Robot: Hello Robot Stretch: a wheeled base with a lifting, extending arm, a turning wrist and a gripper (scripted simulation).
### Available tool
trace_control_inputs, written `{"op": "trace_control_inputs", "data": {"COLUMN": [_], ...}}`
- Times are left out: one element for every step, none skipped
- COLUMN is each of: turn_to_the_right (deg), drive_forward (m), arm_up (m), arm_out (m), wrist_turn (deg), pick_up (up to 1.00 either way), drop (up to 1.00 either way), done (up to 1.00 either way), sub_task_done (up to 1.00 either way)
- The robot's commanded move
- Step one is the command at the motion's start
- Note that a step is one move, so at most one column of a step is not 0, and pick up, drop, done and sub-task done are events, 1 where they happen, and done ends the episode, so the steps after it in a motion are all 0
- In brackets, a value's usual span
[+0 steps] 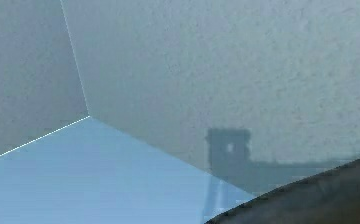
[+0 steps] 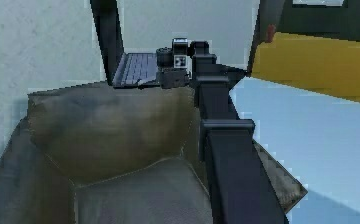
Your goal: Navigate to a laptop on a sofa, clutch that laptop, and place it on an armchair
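Though the walls [image 1: 218, 60] and the pale blue floor [image 2: 318, 130] take up most of the forward view, the biggest piece of furniture is the brown upholstered seat [image 2: 78, 130] in the arm side view. By its padded sides and single cushion it looks like an armchair, and it spreads from the view's lower left up to its middle. A low yellow piece of furniture [image 2: 308, 65] stands well apart at the upper right, across bare floor. A dark curved edge [image 1: 308, 195] cuts the forward view's lower right corner, and I cannot tell what it belongs to. The arm [image 2: 223, 140] reaches out along the seat's right side, so that padded side is the thing most likely to catch it on any sweep or drop. The laptop [image 2: 136, 70] sits at the seat's far edge against the wall, lid raised, keyboard deck toward the view's left. I would judge it stiff, fairly light, smooth-skinned and fragile at the hinge and screen, so the flat deck's edge is the place to grip, never the lid. The soft cushion should take it kindly if it goes down flat. The gripper [image 2: 166, 68] is over the middle of the laptop's deck. I cannot tell whether it holds the laptop, nor how its fingers are set.
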Motion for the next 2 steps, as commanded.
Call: {"op": "trace_control_inputs", "data": {"turn_to_the_right": [0.0,0.0], "drive_forward": [0.0,0.0], "arm_up": [-0.26,-0.5], "arm_out": [0.0,0.0], "wrist_turn": [0.0,0.0], "pick_up": [0.0,0.0], "drop": [0.0,0.0], "done": [0.0,0.0], "sub_task_done": [0.0,0.0]}}
